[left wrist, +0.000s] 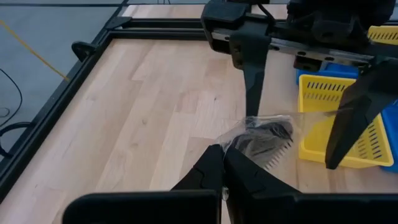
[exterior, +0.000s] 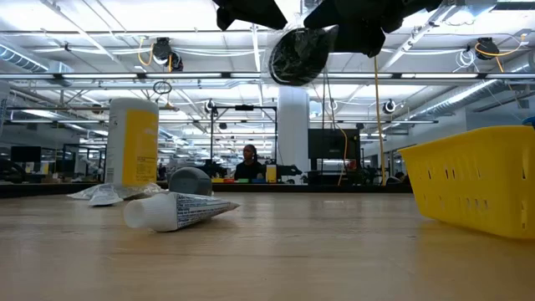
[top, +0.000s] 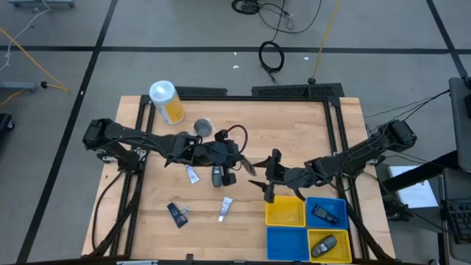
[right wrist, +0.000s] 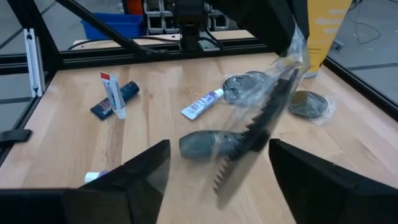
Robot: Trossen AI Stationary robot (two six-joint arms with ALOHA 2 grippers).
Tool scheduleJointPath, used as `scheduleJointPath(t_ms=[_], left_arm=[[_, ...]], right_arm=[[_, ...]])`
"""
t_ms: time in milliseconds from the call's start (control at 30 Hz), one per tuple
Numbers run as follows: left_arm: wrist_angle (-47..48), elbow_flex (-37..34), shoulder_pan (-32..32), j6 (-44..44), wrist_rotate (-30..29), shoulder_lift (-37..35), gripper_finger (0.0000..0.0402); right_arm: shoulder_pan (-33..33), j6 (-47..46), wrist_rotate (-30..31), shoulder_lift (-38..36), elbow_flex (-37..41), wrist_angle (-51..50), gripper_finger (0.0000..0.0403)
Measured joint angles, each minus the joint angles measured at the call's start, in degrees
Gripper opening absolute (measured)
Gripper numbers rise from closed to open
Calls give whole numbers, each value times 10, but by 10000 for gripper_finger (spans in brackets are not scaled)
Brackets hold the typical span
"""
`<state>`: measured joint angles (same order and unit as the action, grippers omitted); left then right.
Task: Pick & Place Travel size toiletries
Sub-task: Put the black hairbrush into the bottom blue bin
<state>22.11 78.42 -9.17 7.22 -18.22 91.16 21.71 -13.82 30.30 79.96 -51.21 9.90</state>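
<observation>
Above mid-table, the left gripper [left wrist: 221, 163] is pinched shut on the corner of a clear plastic sleeve holding a black toothed comb [left wrist: 264, 138], which hangs between the wide-spread fingers of the right gripper [top: 269, 177]. From the right jaws the comb's long axis runs about 1 to 7 o'clock, teeth outward, its wrapper crinkled and glossy.

The yellow canister [right wrist: 328, 31] is cut off at the right wrist view's edge.

My fingers [left wrist: 214, 177] are black; the comb [left wrist: 264, 138] is black in clear wrap, the bins yellow [top: 285, 212] and blue [top: 287, 244], the canister [top: 168, 103] yellow with white lid
</observation>
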Motion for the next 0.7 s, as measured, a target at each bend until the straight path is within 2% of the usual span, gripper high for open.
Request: scheduleJointPath(t_ms=[167, 433, 700], left_arm=[[0, 0, 0, 0, 1, 0, 0], [3, 0, 0, 1, 2, 0, 0], [7, -1, 0, -16, 4, 0, 4]], right_arm=[[-1, -1, 0, 0, 0, -2, 193], [-7, -3, 5, 0, 1, -22, 22], [-8, -13, 4, 0, 1, -36, 19]])
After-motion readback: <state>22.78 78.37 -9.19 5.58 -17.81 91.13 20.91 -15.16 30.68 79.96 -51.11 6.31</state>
